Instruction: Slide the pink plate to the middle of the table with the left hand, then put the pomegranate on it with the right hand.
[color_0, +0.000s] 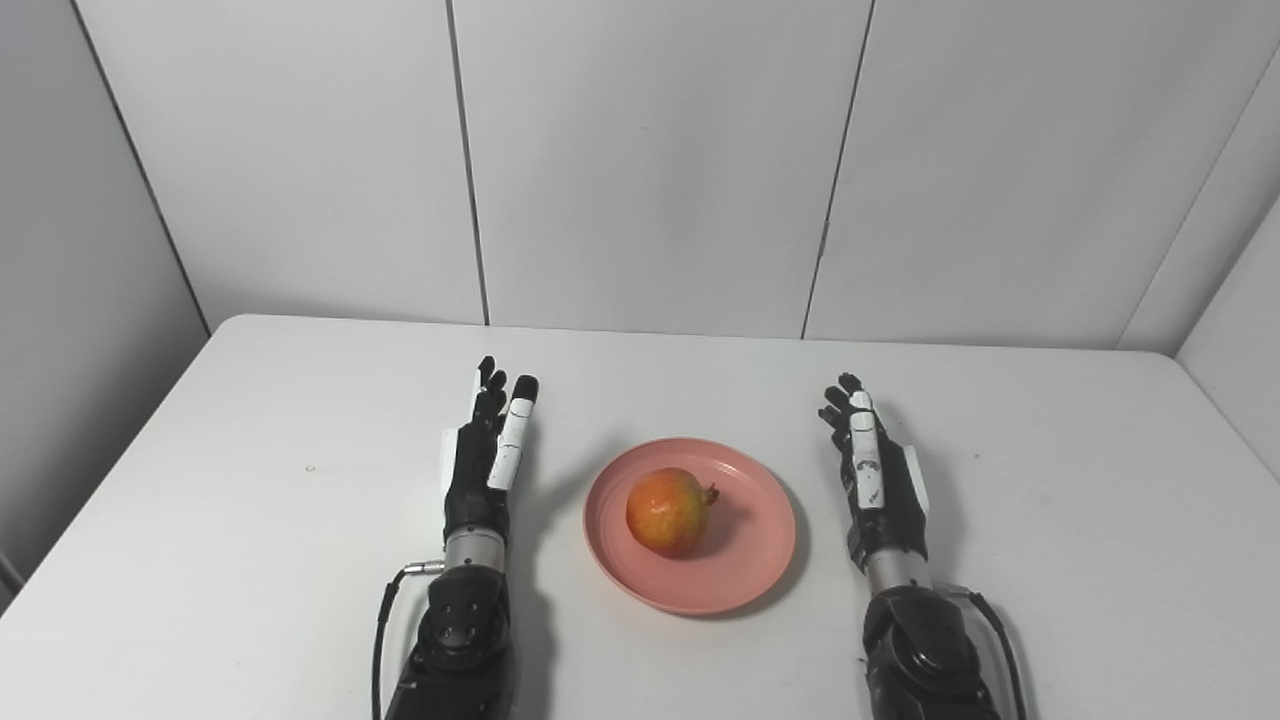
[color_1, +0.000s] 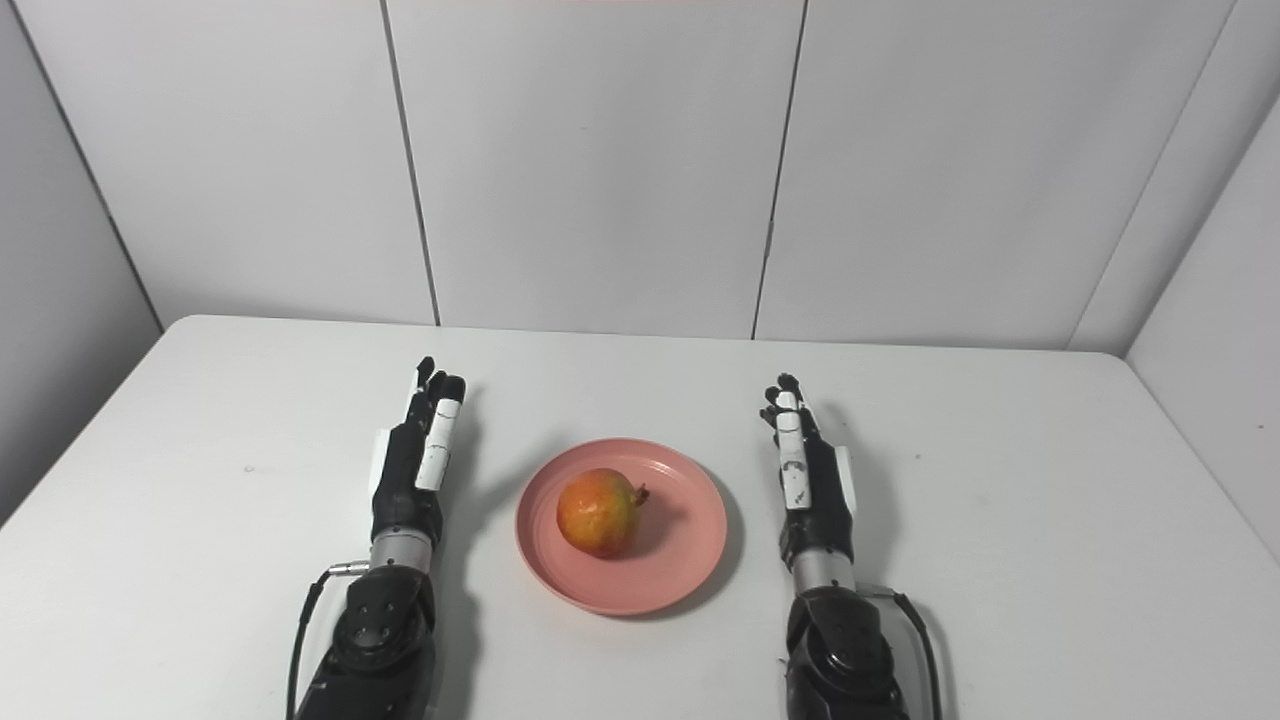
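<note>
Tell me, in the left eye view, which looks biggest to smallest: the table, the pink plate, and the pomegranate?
1. table
2. pink plate
3. pomegranate, which sits on the plate and covers only part of it.

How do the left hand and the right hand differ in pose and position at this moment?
The left hand lies left of the pink plate; the right hand lies right of it. The left hand's fingers reach slightly farther up the table than the right hand's. The right hand looks slightly nearer the plate's rim than the left hand. Shared: both are open, fingers pointing away from the robot, holding nothing, and neither touches the plate or the pomegranate resting on it.
</note>
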